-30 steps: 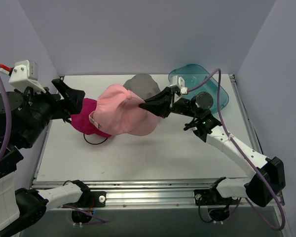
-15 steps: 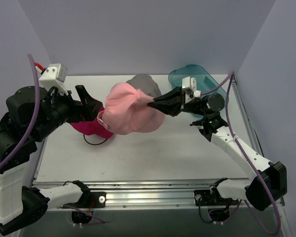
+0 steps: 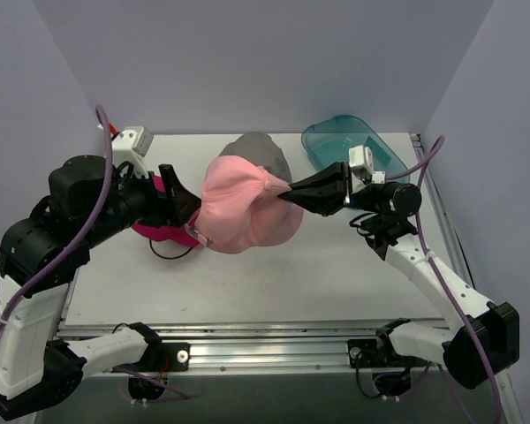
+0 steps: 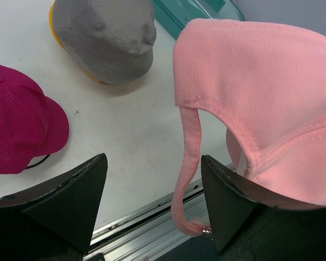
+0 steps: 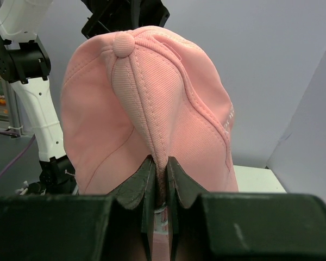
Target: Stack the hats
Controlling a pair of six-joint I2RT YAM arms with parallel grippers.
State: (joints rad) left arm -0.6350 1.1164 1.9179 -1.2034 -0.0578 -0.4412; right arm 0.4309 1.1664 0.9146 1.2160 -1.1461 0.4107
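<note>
Our right claw pinches the pale pink corduroy cap by its crown; at its nine o'clock, our wide-open left claw straddles the back strap.

2 white-and-black arms, each trailing a purple cable, ending in black wedge-shaped pincer fingers.

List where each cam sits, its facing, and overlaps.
Top external: above and behind the bases, looking down on the table; both arms show.
Left wrist: looks past the open left gripper at the pink cap, grey hat, magenta cap.
Right wrist: looks along the right gripper, pinching that cap's crown, toward the left arm.
Shared: pink cap, all three.
</note>
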